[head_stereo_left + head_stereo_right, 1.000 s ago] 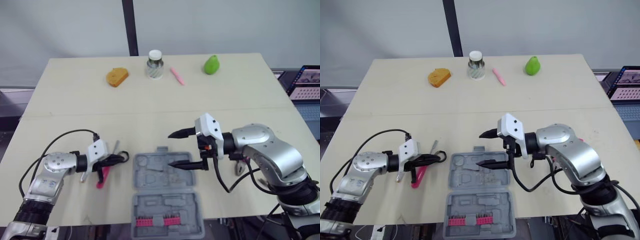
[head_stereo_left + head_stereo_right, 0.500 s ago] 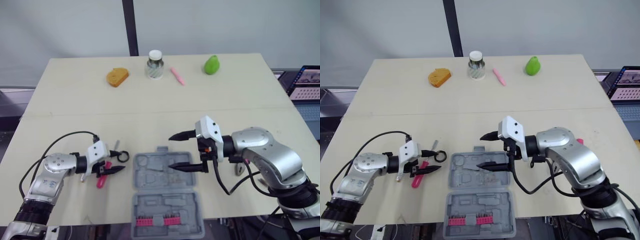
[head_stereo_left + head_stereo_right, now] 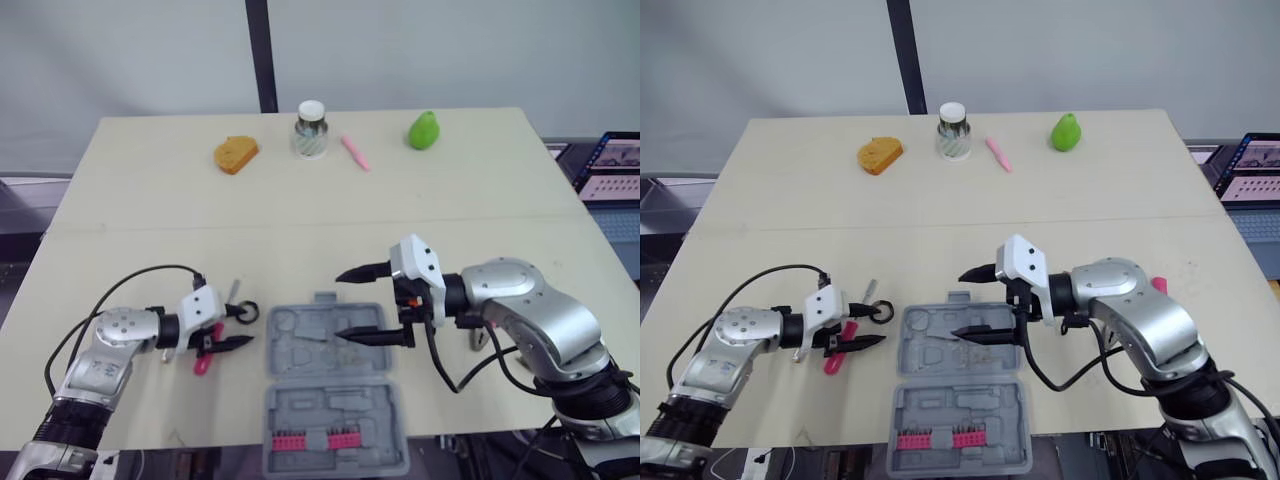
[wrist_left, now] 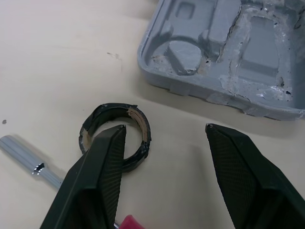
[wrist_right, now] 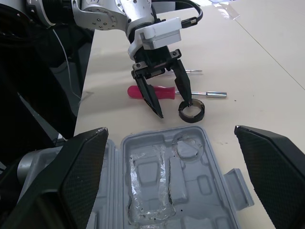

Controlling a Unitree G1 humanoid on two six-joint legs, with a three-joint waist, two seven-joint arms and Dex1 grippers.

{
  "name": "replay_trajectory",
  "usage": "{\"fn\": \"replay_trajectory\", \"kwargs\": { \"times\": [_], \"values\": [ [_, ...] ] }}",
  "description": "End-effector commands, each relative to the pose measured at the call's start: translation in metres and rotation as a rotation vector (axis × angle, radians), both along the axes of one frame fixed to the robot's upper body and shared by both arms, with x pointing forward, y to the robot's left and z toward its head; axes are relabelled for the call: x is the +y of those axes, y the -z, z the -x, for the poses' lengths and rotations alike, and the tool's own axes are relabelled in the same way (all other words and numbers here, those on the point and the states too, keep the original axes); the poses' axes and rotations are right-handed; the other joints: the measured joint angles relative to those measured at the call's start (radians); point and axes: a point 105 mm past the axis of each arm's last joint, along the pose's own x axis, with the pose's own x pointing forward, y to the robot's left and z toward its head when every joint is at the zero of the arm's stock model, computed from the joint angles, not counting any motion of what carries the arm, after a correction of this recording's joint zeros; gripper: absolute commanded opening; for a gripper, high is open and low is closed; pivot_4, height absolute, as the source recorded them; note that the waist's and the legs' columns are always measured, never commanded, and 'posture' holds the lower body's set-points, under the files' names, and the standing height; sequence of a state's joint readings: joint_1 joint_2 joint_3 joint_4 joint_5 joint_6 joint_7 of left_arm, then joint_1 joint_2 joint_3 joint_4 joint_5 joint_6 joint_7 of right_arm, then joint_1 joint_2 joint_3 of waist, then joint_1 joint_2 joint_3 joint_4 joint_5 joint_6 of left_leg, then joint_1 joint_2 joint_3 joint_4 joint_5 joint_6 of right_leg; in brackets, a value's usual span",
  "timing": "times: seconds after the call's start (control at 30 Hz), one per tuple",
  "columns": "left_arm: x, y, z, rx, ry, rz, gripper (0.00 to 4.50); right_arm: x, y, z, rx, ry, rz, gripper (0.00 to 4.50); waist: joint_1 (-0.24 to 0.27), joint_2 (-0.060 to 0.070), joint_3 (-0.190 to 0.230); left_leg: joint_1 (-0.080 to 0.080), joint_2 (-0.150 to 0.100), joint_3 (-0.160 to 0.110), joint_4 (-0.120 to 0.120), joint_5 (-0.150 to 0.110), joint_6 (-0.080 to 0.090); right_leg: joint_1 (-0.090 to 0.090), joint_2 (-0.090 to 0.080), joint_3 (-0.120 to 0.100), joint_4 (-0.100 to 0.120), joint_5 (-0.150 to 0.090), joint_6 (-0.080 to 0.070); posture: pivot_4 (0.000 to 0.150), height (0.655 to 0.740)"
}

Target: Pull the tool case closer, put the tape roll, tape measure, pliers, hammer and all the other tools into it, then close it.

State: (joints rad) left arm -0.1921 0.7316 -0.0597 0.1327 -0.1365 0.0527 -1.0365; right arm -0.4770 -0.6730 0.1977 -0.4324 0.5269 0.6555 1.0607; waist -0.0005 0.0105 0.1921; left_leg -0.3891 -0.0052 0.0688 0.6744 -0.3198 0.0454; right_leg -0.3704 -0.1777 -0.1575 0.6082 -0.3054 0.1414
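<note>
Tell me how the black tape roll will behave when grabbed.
The tape roll is a thin ring, so probably very light. Lying flat, it should slide rather than roll if the left tool nudges it. Its thin wall may flex slightly under a squeeze.

A pale beige table (image 3: 300, 200) carries 4 items along its far edge: an orange-brown bread-like wedge (image 3: 235, 154), a glass jar with a white lid (image 3: 310, 129), a slim pink stick (image 3: 355, 152) and a green pear (image 3: 423, 129). Near the front edge, a grey plastic tool case (image 3: 300, 345) lies open, with a black tape roll (image 4: 110, 109) just beside its left side. A pink-handled screwdriver (image 5: 167, 92) lies close by the roll.
</note>
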Motion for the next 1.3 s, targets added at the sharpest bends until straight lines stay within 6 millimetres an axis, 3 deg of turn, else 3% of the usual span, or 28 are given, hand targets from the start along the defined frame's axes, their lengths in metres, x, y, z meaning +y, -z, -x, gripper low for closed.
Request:
{"fn": "replay_trajectory", "kwargs": {
  "times": [0.03,1.3],
  "values": [
    [-0.002,0.000,-0.002,-0.008,0.008,-0.012,2.84,0.004,-0.005,0.004,-0.036,-0.017,-0.019,4.50,0.000,0.000,0.000,0.000,0.000,0.000,0.000,0.000,0.000,0.000,0.000,0.000,0.000,0.000,0.000,0.150,0.7400],
    [-0.009,-0.002,-0.012,0.004,-0.006,-0.045,2.84,0.009,-0.007,0.003,-0.031,-0.016,-0.034,4.50,0.000,0.000,0.000,0.000,0.000,0.000,0.001,0.000,0.000,-0.001,0.000,0.000,0.002,0.000,0.000,0.150,0.7400]
  ]
}}
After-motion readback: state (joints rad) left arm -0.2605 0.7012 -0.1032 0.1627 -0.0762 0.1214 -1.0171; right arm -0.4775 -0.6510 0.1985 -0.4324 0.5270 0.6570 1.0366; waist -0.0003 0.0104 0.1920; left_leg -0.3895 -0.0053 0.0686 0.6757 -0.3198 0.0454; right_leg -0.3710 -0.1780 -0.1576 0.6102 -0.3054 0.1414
